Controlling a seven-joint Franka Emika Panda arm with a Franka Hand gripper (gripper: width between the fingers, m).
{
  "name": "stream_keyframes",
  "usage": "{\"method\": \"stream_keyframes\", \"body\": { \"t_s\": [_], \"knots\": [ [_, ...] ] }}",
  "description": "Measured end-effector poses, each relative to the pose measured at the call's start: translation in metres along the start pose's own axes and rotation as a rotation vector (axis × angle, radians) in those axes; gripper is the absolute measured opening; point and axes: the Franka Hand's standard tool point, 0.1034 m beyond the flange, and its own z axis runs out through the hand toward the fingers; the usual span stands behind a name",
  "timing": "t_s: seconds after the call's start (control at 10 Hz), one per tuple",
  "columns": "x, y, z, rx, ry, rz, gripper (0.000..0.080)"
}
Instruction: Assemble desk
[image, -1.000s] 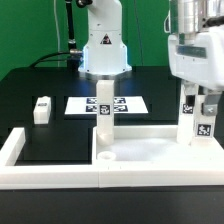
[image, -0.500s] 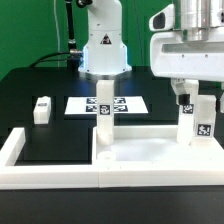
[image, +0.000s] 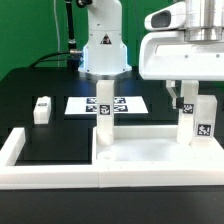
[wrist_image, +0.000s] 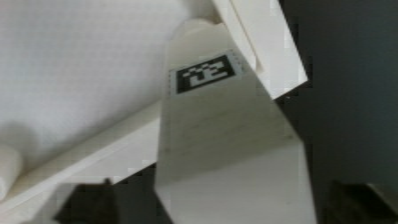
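Black table (image: 30, 85) — two-finger gripper (image: 191, 99) holding its height, jaws wide apart, no grip on upright white square plastic leg (image: 190, 125) — leg likely seated in white rimmed tabletop (image: 140, 152).

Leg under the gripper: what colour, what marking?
White leg, black-and-white square tag; wrist view best.

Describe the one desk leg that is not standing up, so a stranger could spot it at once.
Start at the black table, then look to the exterior view's left of the marker board. A short white leg lies there alone; the other three legs stand upright on the tabletop.
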Motion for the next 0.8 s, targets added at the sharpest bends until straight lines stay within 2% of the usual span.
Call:
{"method": "stream_keyframes", "body": {
  "t_s": [0.1, 0.2, 0.3, 0.6, 0.7, 0.8],
  "knots": [
    [0.0, 0.0001, 0.0001, 0.0, 0.0, 0.009, 0.045],
    [-0.0002, 0.0, 0.0003, 0.0, 0.0, 0.094, 0.045],
    [0.0003, 0.0009, 0.0005, -0.002, 0.0, 0.152, 0.0294],
    [0.0007, 0.0039, 0.0008, -0.011, -0.007, 0.317, 0.0295],
    [-0.0031, 0.0028, 0.0003, -0.034, -0.039, 0.508, 0.0295],
    [-0.0044, 0.0035, 0.0009, -0.042, -0.051, 0.637, 0.0295]
  ]
}}
